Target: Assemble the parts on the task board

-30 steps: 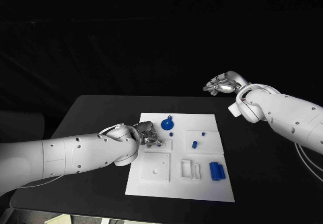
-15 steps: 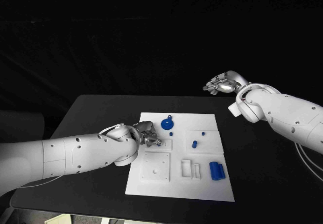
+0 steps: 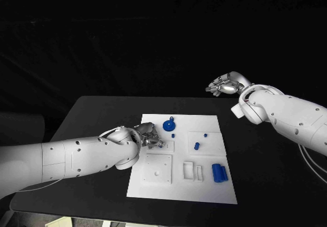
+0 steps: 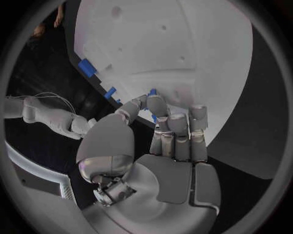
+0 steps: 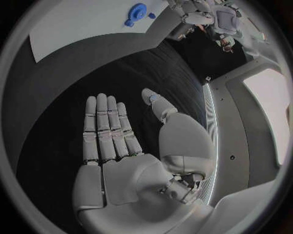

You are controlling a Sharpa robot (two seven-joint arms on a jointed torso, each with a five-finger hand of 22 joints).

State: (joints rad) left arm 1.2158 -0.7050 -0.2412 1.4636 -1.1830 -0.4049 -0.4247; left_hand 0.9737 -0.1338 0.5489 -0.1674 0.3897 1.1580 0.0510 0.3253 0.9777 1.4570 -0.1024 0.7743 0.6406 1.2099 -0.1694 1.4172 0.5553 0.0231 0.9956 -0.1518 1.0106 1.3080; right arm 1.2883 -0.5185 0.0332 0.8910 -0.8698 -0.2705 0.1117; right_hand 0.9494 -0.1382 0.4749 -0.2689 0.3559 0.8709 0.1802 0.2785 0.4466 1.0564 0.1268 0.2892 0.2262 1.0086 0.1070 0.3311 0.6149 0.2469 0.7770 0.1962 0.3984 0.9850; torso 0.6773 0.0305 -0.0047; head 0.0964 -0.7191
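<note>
The white task board (image 3: pixel 211 189) lies in the middle of the black table. My left hand (image 3: pixel 150 138) rests over the board's left edge, its fingers curled in; thumb and fingertips (image 4: pixel 148 101) pinch a small blue part (image 4: pixel 153 91). A blue round disc (image 3: pixel 169 125) with a knob sits near the board's far edge, just beyond that hand. Small blue pegs (image 3: pixel 196 146) stand in the board's right half, and a blue block (image 3: pixel 219 173) lies near its front right. My right hand (image 3: pixel 223 85) hangs high beyond the table's far right corner, its fingers (image 5: pixel 107 126) straight and close together, holding nothing.
White raised square and slot fixtures (image 3: pixel 158 169) cover the board's front half. Bare black table (image 3: pixel 95 113) runs on either side of the board. The blue disc (image 5: pixel 136 9) and the board (image 5: pixel 79 24) lie far off from my right hand.
</note>
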